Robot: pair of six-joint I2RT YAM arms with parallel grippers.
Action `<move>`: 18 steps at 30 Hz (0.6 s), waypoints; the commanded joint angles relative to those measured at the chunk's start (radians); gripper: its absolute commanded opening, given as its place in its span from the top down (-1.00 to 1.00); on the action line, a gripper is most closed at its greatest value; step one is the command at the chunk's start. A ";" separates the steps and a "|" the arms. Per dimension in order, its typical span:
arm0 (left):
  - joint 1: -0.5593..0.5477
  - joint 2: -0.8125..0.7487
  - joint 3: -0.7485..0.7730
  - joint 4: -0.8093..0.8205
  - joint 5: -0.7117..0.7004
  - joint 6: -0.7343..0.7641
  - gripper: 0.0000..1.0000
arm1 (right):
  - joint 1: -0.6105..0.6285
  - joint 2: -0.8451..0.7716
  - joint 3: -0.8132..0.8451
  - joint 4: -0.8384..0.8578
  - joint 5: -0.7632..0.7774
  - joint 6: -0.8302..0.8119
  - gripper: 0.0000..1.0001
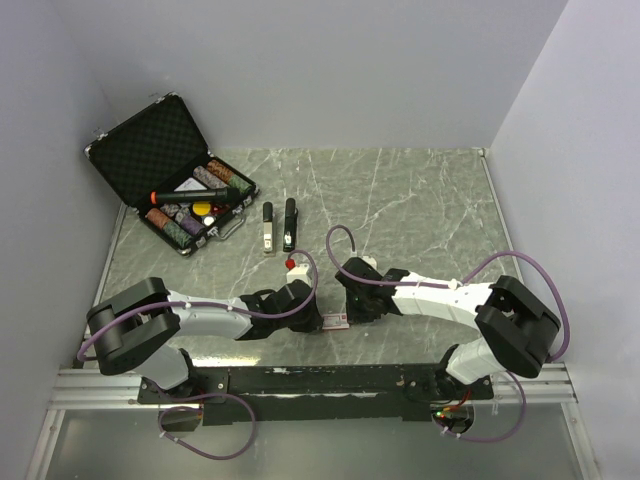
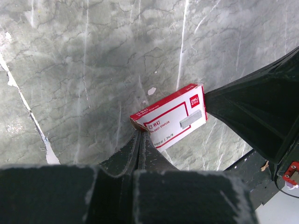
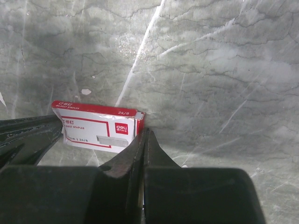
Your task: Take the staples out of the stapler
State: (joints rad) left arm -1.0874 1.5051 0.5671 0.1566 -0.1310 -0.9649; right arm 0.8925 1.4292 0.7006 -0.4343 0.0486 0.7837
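The left end effector [image 2: 140, 138] and right end effector [image 3: 144, 135], both clenched, touch opposite ends of a staple box [image 2: 170, 121]; the stiff stapler [image 1: 290, 222] lies mid-bench [image 1: 420, 200] beyond, probably best gripped across its sides.

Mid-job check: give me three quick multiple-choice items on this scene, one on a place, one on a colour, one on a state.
1. Where is the staple box?
A. held up in the air
B. on the table, between the two gripper tips
C. against the far wall

2. What colours is the box?
A. blue and yellow
B. plain black
C. red and white

3. How is the case at the far left?
A. lid open
B. lid shut
C. upside down

Answers:
1 B: the top view shows it lying between the left gripper and the right gripper.
2 C: both wrist views show red bands on white.
3 A: its lid stands raised, with the foam lining showing.
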 commanded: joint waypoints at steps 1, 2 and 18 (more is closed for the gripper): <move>-0.022 0.055 -0.033 -0.134 0.007 0.003 0.99 | 0.028 0.028 0.014 0.100 -0.104 0.028 1.00; -0.022 0.053 -0.032 -0.137 0.005 0.005 0.99 | 0.028 0.025 0.017 0.083 -0.089 0.025 1.00; -0.022 -0.103 0.034 -0.359 -0.173 0.032 0.36 | -0.033 -0.111 0.099 -0.175 0.212 -0.041 0.40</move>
State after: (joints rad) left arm -1.1046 1.4380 0.5838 -0.0036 -0.2157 -0.9562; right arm 0.8772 1.3682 0.7326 -0.5522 0.1768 0.7666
